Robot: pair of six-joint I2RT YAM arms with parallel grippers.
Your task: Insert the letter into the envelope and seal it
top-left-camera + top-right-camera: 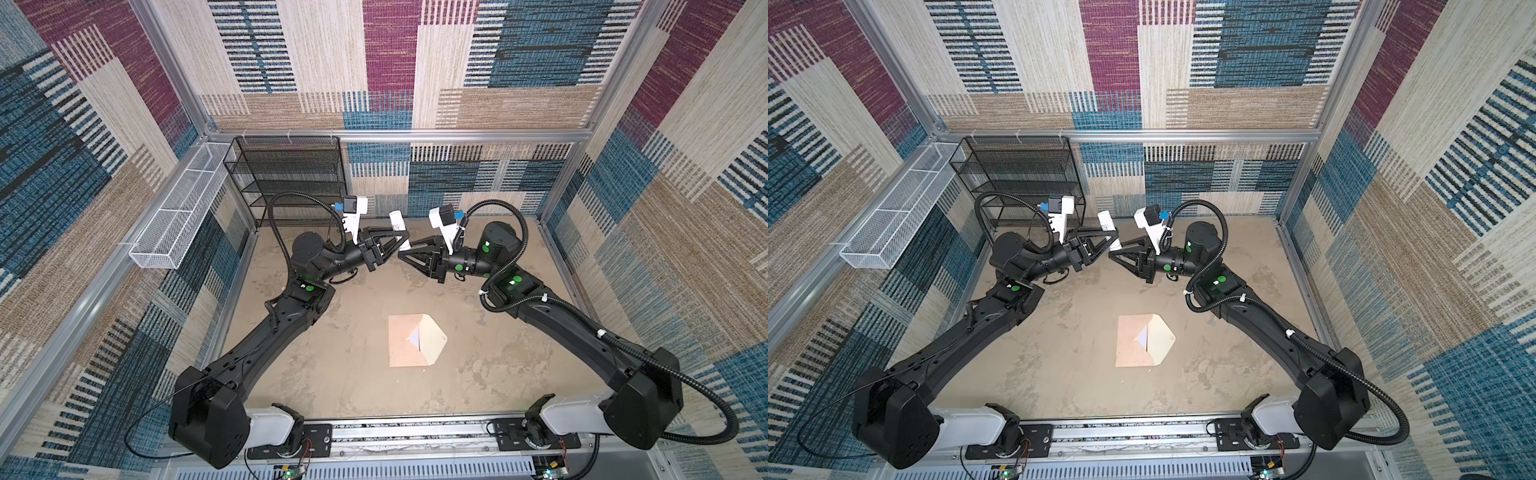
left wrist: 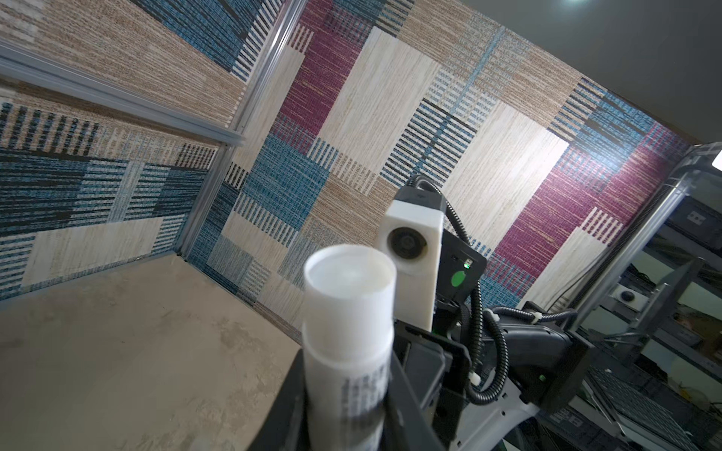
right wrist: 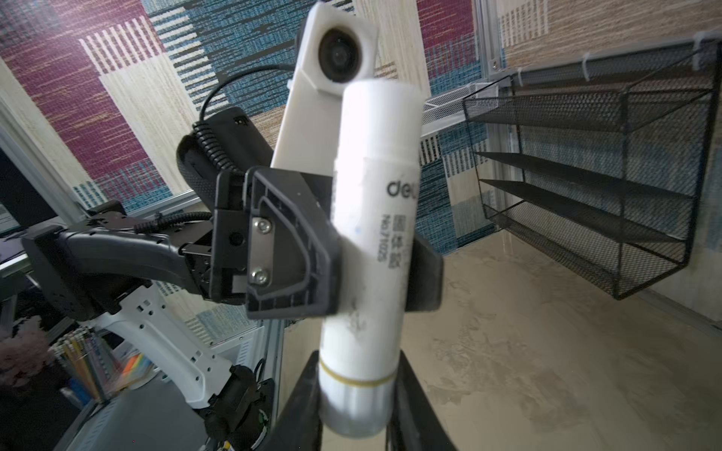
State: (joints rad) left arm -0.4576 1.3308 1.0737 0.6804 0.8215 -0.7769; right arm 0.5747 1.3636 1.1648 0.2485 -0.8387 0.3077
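- So the glue stick (image 3: pixel 375 187) is held up in the air from both sides at once. The left pincer (image 3: pixel 363 265) is clamped round the middle of the tube, and the right pincer (image 3: pixel 355 398) is closed on the end with the yellow ring.
- The tube's long axis is tilted, running from the right pincer up toward the back wall, and the far end is left free.
- The envelope (image 1: pixel 405 349) is laid flat on the bench (image 1: pixel 332 374), well apart from both pincers on the near side, roughly midway between the arms.
- Its flap (image 1: pixel 434 338) is opened out toward the right arm's side, so that arm is judged a touch nearer to it.
- The letter (image 1: pixel 414 340) is probably the white sliver seen at the mouth, already tucked in.
- Gluing and sealing are judged to be what's left.
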